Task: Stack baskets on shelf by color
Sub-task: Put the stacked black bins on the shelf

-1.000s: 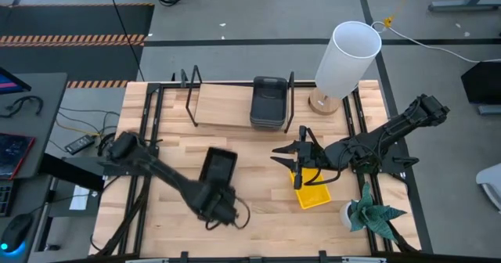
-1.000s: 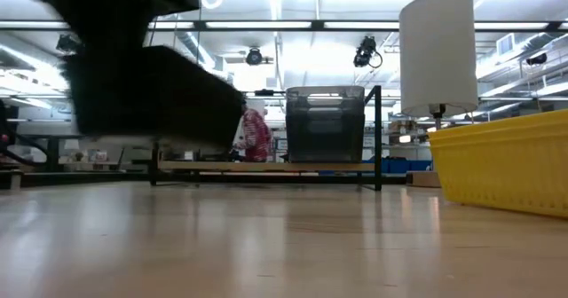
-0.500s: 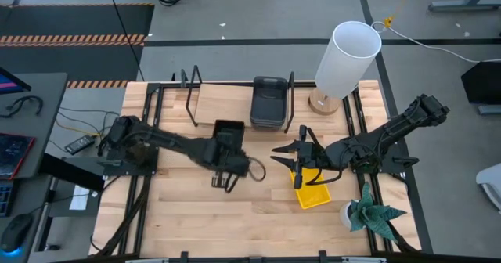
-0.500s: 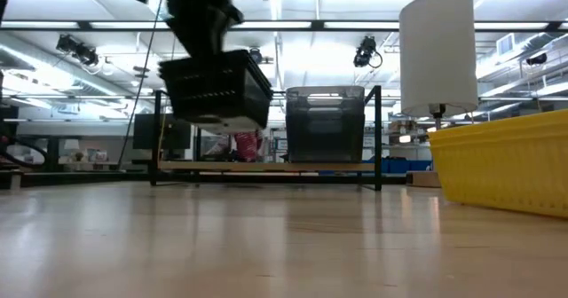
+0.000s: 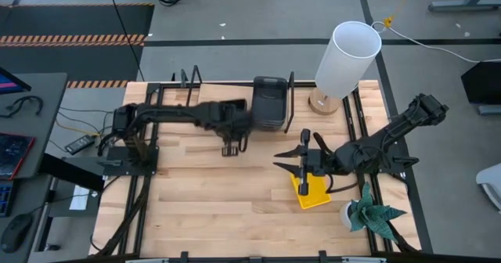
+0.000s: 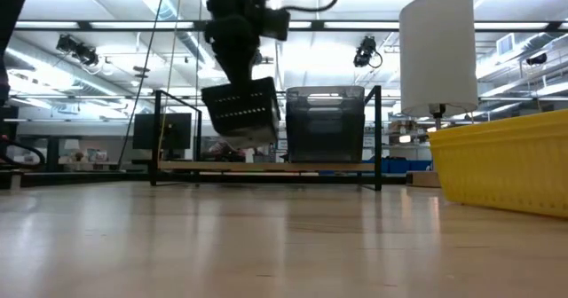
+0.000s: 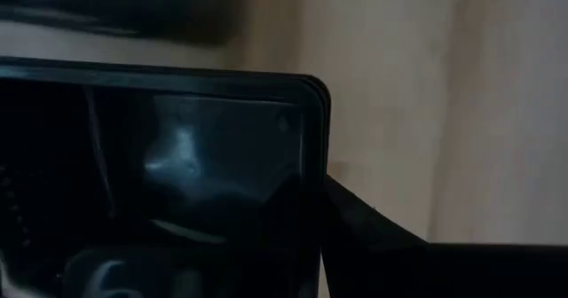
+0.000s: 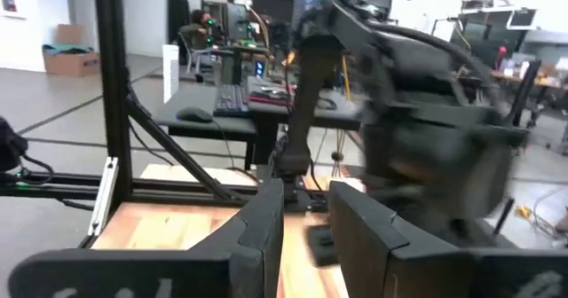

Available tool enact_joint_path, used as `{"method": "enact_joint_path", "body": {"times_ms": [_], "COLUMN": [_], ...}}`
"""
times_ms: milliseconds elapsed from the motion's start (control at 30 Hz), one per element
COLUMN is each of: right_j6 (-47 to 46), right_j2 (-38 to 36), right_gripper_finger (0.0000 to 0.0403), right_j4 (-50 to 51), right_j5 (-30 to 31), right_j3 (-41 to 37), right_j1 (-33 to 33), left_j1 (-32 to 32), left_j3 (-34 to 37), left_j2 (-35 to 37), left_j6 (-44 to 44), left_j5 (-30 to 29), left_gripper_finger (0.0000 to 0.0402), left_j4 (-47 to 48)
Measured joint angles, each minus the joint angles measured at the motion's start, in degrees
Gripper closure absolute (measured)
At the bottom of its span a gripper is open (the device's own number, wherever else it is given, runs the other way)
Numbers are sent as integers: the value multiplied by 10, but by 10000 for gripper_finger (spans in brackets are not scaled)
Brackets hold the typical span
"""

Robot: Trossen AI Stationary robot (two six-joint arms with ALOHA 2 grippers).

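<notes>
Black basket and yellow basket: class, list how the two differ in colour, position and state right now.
The black basket is dark with mesh sides; the yellow basket is bright and solid-looking. The black basket hangs tilted in the air by the shelf, carried by the left pincer; the yellow basket rests flat on the table. Both are small rectangular trays.

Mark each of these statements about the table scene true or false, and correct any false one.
1. The left gripper holds a black basket in the air. True.
2. A yellow basket sits on the shelf. False: it lies on the tabletop below the right gripper.
3. A dark basket stack stands on the shelf. True.
4. The white lamp stands at the table's left edge. False: it stands at the far right.
</notes>
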State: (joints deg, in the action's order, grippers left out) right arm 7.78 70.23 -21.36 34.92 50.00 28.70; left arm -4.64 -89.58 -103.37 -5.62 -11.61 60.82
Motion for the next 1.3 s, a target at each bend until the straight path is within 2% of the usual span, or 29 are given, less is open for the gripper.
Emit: {"method": "enact_joint_path", "body": {"times_ms": [267,400,600,833,1067,1300], "right_j6": [15,15,38,46,49,50], "right_j2": [-15,-24,-25,-25,-24,-24], "right_gripper_finger": [305,305,305,305,305,305], "right_j4": [-6,-11,-26,-26,-26,-26], "right_j5": [42,47,48,139,147,147], "right_j3": [0,0,0,0,0,0], "right_j1": [32,53,76,91,96,96], "left_j1": [-68,-84,-87,-82,-83,-82], "left_j3": [0,0,0,0,0,0], "left_j2": [-6,-26,-46,-46,-51,-50], "left_j6": [-41,-63,-86,-93,-100,-106], "left_j5": [25,25,24,25,25,13], "left_gripper_finger": [358,364,375,349,357,300], "left_j4": [-50,-63,-86,-111,-115,-137]}}
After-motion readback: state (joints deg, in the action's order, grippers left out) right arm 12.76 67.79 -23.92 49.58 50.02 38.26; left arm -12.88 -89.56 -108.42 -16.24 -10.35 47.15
